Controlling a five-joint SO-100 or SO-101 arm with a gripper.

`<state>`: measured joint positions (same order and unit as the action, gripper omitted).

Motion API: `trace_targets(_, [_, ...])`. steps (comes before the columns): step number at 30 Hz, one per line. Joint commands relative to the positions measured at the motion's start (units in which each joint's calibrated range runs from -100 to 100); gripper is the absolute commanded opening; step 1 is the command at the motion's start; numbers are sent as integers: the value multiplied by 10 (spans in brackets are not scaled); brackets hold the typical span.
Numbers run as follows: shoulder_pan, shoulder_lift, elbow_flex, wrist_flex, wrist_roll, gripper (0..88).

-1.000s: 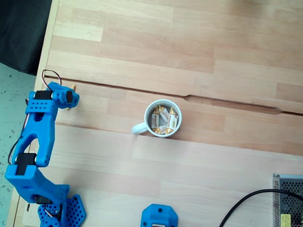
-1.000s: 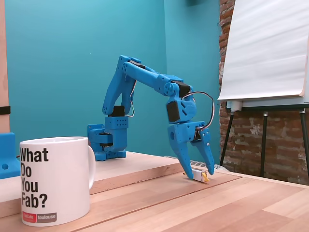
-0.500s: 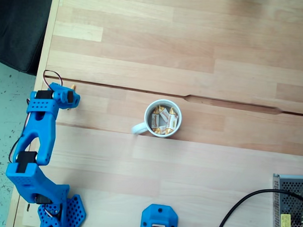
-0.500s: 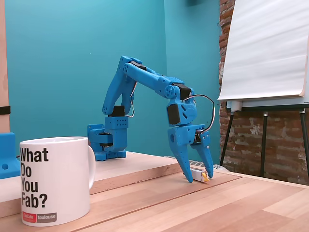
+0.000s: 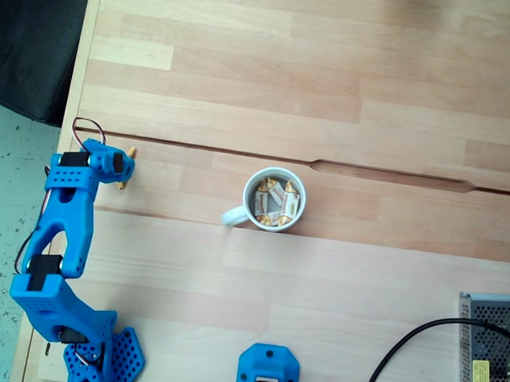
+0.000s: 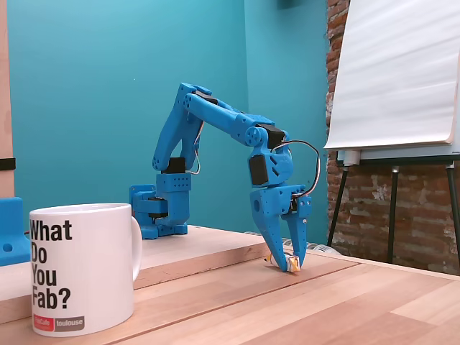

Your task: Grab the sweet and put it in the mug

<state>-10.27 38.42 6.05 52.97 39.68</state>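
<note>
Looking down from above, the blue hand (image 5: 122,171) sits over a sweet (image 5: 130,154) on the worktop (image 5: 342,85), and the mug (image 5: 271,199) stands well off to its right. From the side, the hand (image 6: 287,263) pinches the sweet (image 6: 292,264) tight, low on the worktop (image 6: 345,302); the mug (image 6: 80,267) is far left.

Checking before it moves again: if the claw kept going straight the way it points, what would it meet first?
The claw points almost straight down, its jaws closed on a sweet at table level. Going on, it would press the sweet into the table almost at once; whether any gap remains is unclear.
</note>
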Motion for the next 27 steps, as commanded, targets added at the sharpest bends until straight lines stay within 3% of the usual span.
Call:
trace_targets(1, [1,-24,-27,-4,-1,0])
trace_targets(20, [14,-354,-26,-3,-1,0])
trace_targets(27, [82,-399,-23,-3,-2,0])
